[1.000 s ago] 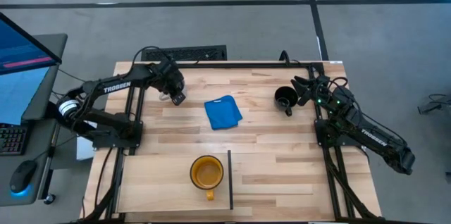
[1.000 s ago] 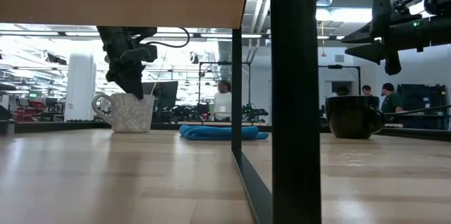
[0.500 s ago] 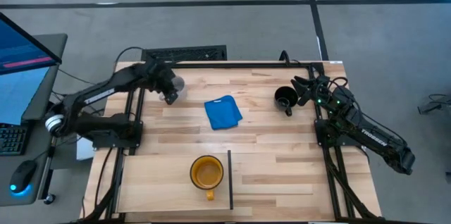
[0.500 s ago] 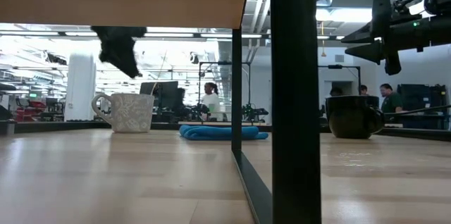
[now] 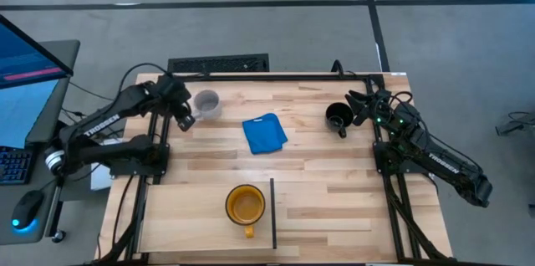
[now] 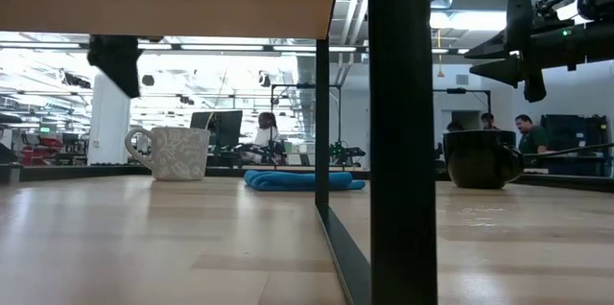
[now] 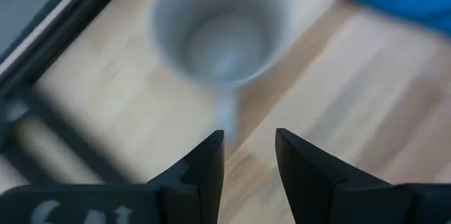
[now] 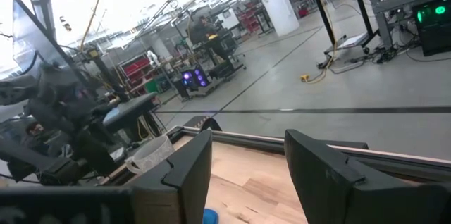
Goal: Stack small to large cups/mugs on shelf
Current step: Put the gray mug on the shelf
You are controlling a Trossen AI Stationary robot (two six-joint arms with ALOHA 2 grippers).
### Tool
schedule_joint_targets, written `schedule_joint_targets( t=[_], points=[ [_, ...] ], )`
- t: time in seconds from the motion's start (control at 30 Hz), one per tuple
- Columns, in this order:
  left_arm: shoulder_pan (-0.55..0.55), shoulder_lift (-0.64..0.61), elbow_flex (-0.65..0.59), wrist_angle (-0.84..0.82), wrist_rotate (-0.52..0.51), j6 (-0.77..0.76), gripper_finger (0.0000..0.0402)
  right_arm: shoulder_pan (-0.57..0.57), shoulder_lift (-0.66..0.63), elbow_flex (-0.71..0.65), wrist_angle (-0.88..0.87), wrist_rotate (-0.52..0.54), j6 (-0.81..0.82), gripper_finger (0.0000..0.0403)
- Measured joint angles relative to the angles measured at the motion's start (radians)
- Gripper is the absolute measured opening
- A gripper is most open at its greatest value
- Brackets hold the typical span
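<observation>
The grey-white mug (image 5: 206,103) stands upright on the tabletop at the far left and also shows in the low view (image 6: 171,152) and the left wrist view (image 7: 222,30). My left gripper (image 5: 185,120) is open and empty. It hangs above the table, just left of and nearer than this mug. The black mug (image 5: 338,117) stands upright at the far right. My right gripper (image 5: 358,105) is open and empty, raised beside it on its right. The yellow mug (image 5: 245,206) stands on the pale shelf panel (image 5: 188,216), next to the dark divider (image 5: 273,213).
A blue cloth (image 5: 264,133) lies flat between the grey-white and black mugs. Black frame rails (image 5: 159,153) run along both table sides. People and equipment show in the room beyond the table's far edge in the low view.
My left gripper has risen from the grey-white mug's rim and drawn back toward the table's left edge, clear of the mug. The mug stands where it was. My right arm has kept still.
</observation>
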Motion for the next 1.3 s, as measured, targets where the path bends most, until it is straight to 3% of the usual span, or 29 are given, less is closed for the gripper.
schedule_joint_targets(
  t=[0.13,0.63,0.9,1.1,1.3],
  points=[
    [0.001,0.030,-0.017,-0.052,-0.100,-0.008,0.0120,0.000,0.000,0.000,0.000,0.000,0.000,0.0202],
    [0.000,0.235,-0.056,0.048,-0.025,0.023,0.0121,0.000,0.000,0.000,0.000,0.000,0.000,0.0202],
    [0.000,0.336,-0.056,0.049,-0.074,0.007,0.0121,0.000,0.000,0.000,0.000,0.000,0.000,0.0202],
    [0.000,0.372,-0.046,0.053,-0.074,0.007,0.0121,0.000,0.000,0.000,0.000,0.000,0.000,0.0202],
    [0.000,0.372,-0.020,0.189,-0.067,0.014,0.0121,0.000,0.000,0.000,0.000,0.000,0.000,0.0202]
  ],
)
